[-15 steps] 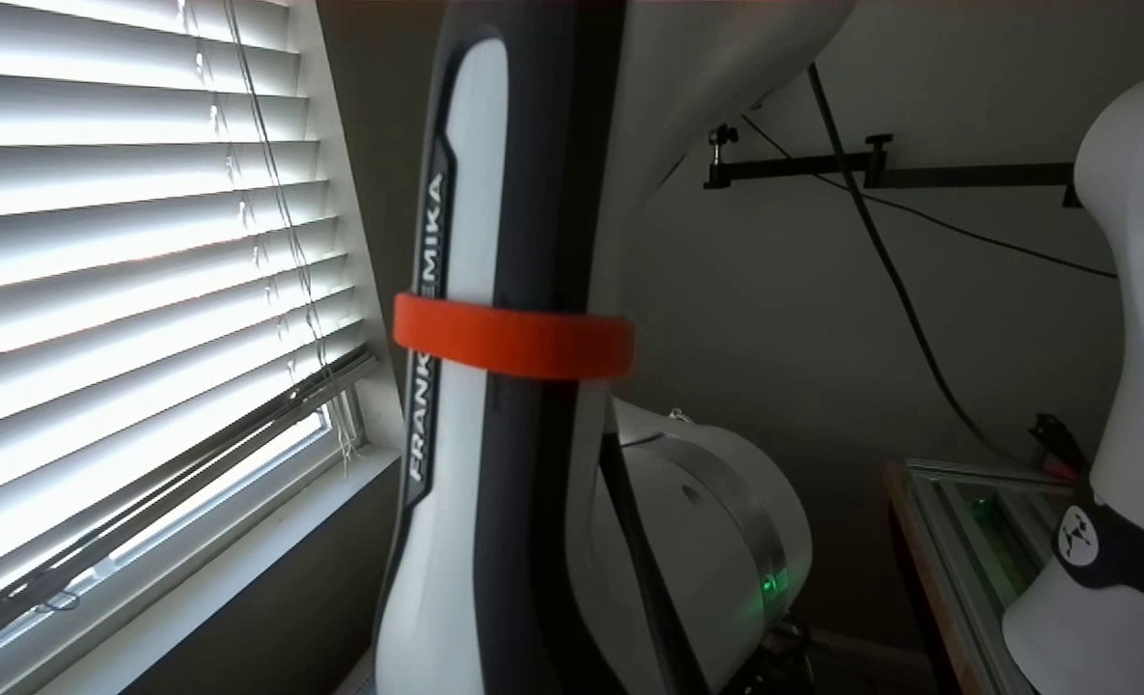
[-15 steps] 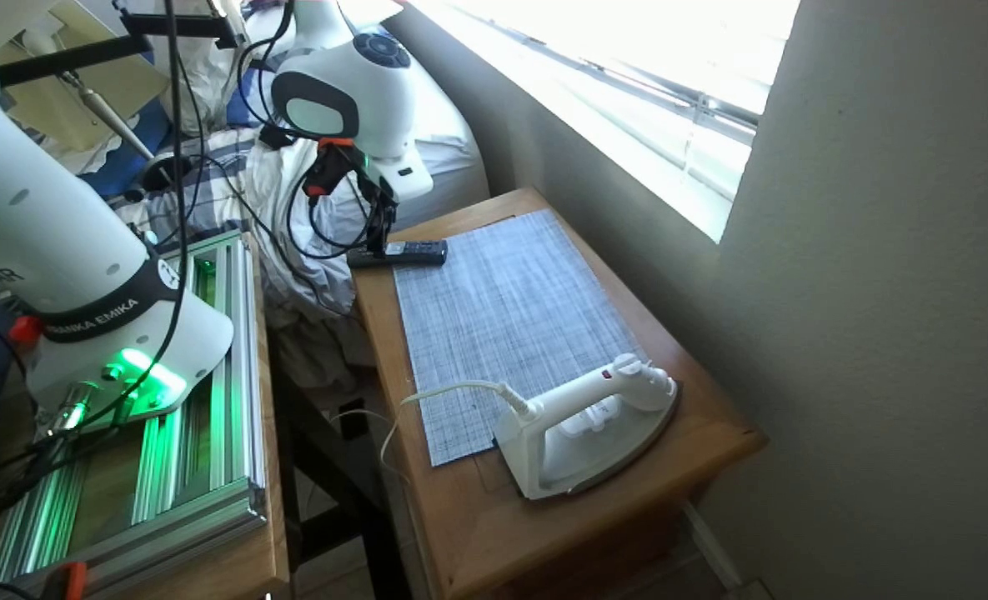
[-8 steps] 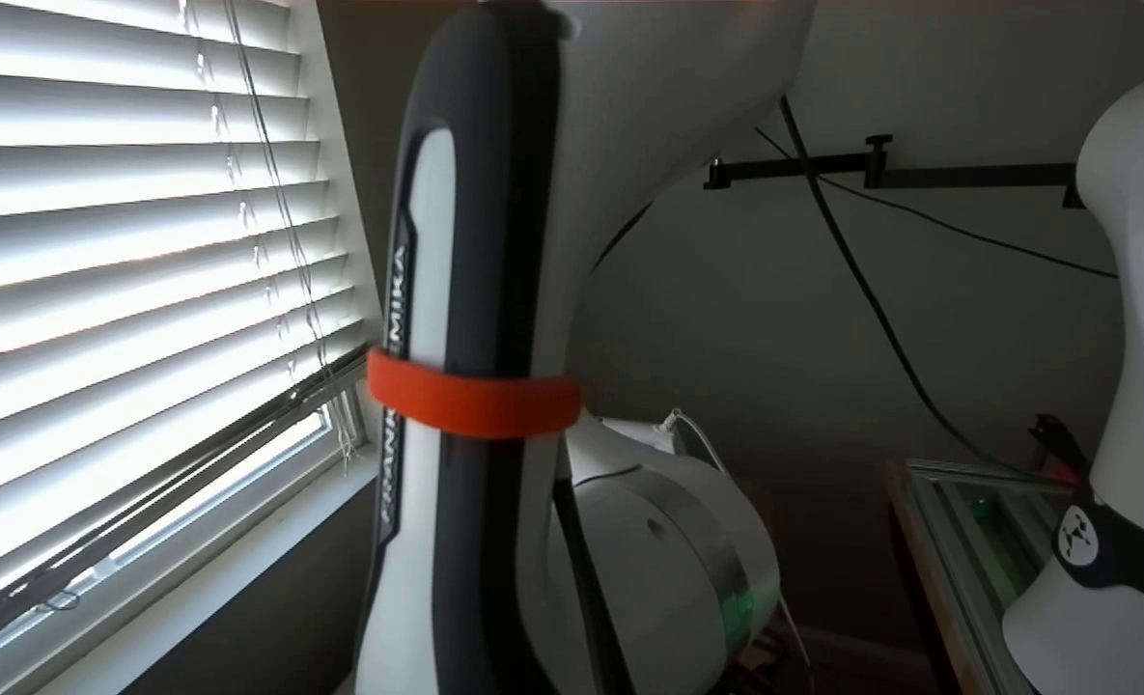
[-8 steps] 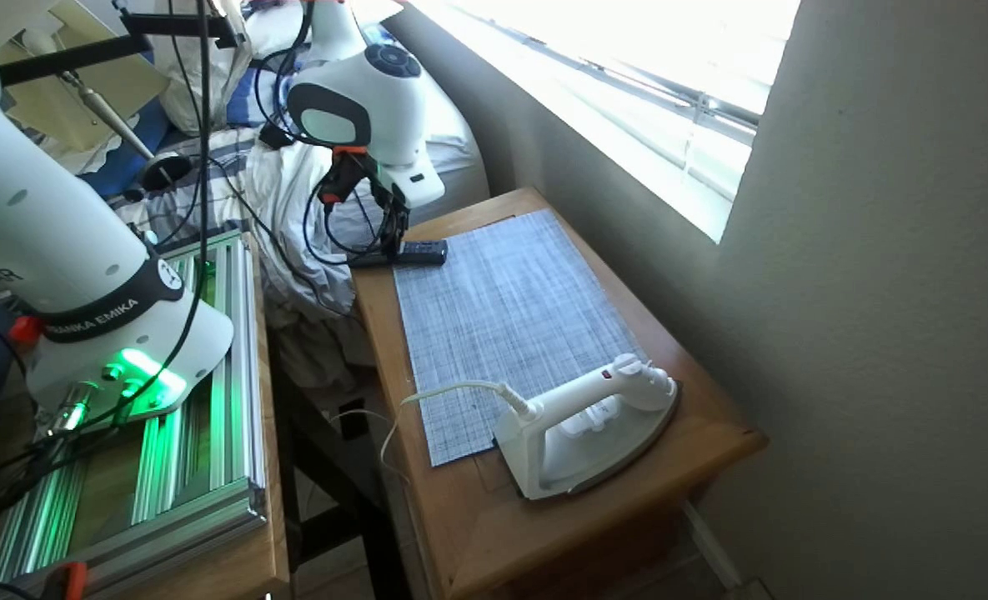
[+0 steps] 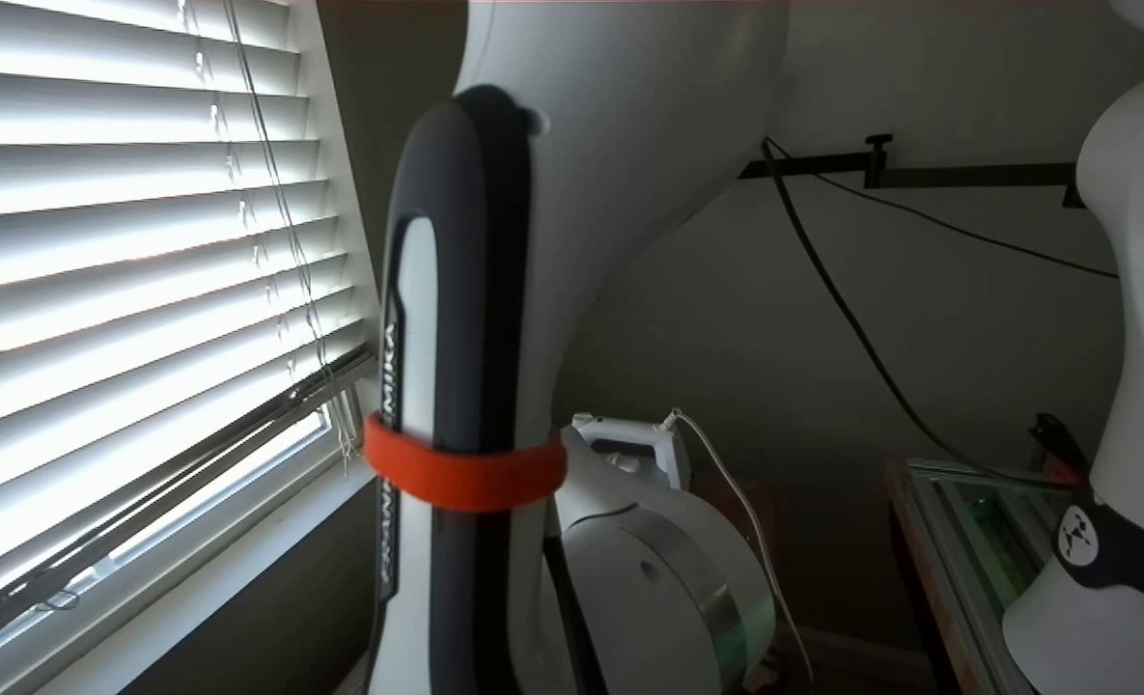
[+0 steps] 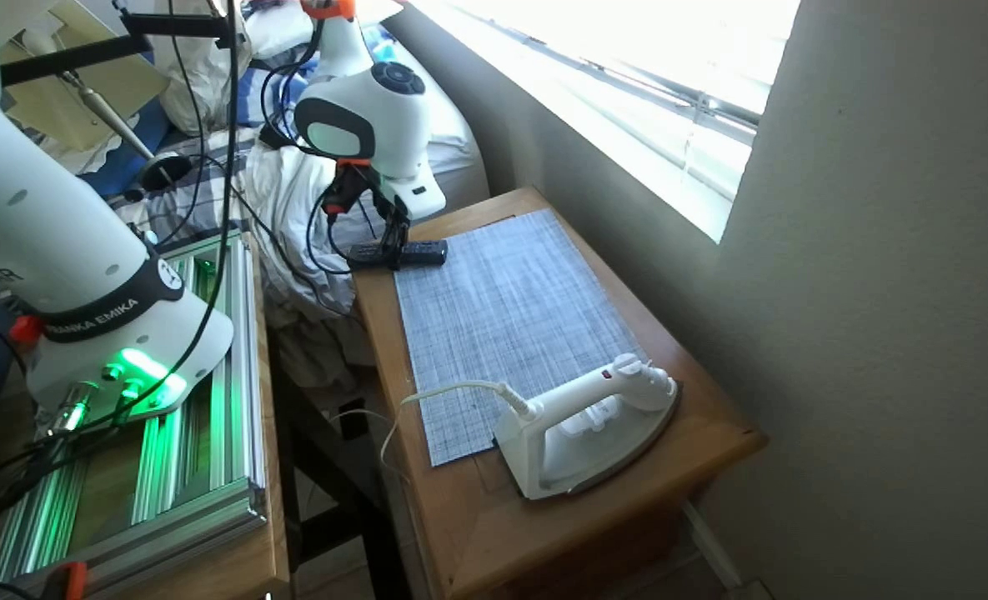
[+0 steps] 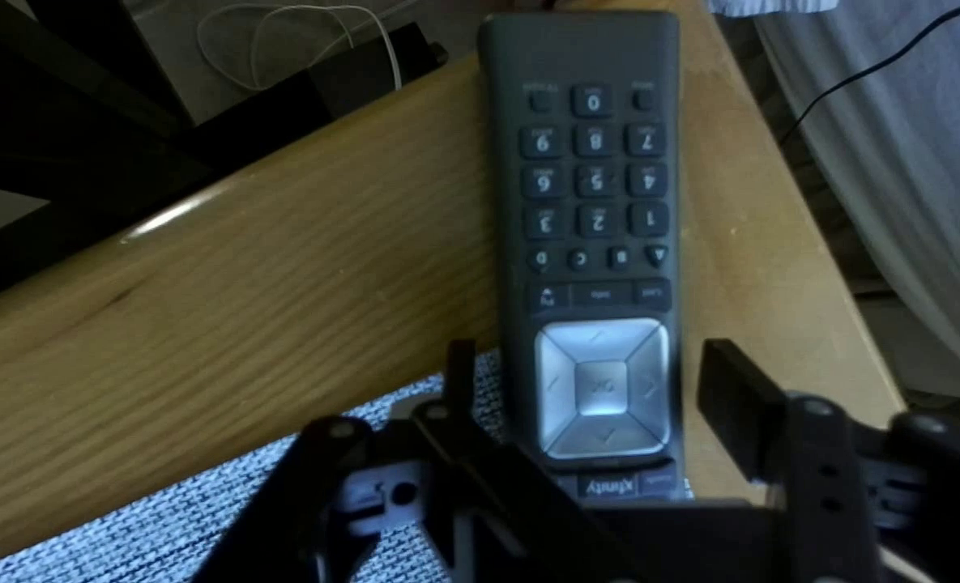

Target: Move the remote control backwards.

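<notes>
Wrist view shows your gripper [image 7: 589,372] unclenched above a corner of the woven mat [image 7: 164,530], jaws apart with a gap either side of the remote control [image 7: 597,271]. It lies over that mat corner, silver-pad end on the weave, number end beyond it over the wooden table [image 7: 285,300]. By the mat's opposite end, in an exterior view, sits an iron [image 6: 587,421]. You seem to be lining up the grasp; next, likely, bring the jaws together, then draw the remote control backwards.
</notes>
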Robot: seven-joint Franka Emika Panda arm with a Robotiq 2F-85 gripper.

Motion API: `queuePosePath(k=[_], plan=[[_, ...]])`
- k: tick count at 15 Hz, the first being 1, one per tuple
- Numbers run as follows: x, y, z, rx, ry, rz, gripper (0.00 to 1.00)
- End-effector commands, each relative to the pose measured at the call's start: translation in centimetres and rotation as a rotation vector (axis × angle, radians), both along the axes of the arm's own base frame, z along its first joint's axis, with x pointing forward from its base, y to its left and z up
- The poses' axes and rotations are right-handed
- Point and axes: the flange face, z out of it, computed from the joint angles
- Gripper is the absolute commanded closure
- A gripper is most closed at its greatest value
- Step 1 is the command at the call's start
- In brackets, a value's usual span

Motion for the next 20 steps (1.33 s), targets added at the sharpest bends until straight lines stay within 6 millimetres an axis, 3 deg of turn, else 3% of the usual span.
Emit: queuePosePath(k=[1,3,7,10,14,20], plan=[[0.5,0.1,-0.4,0.004,-0.016,0.008,0.60],[0.6,0.1,-0.2,0.004,-0.022,0.010,0.72],[0.3,-0.1,0.9,0.028,-0.008,0.021,0.72],[0.9,-1.0,2.9,0.078,-0.032,0.005,0.72],[2.5,-3.1,4.6,0.111,-0.071,-0.087,0.72],[5.2,-6.3,7.5,0.163,-0.144,-0.394,0.72]])
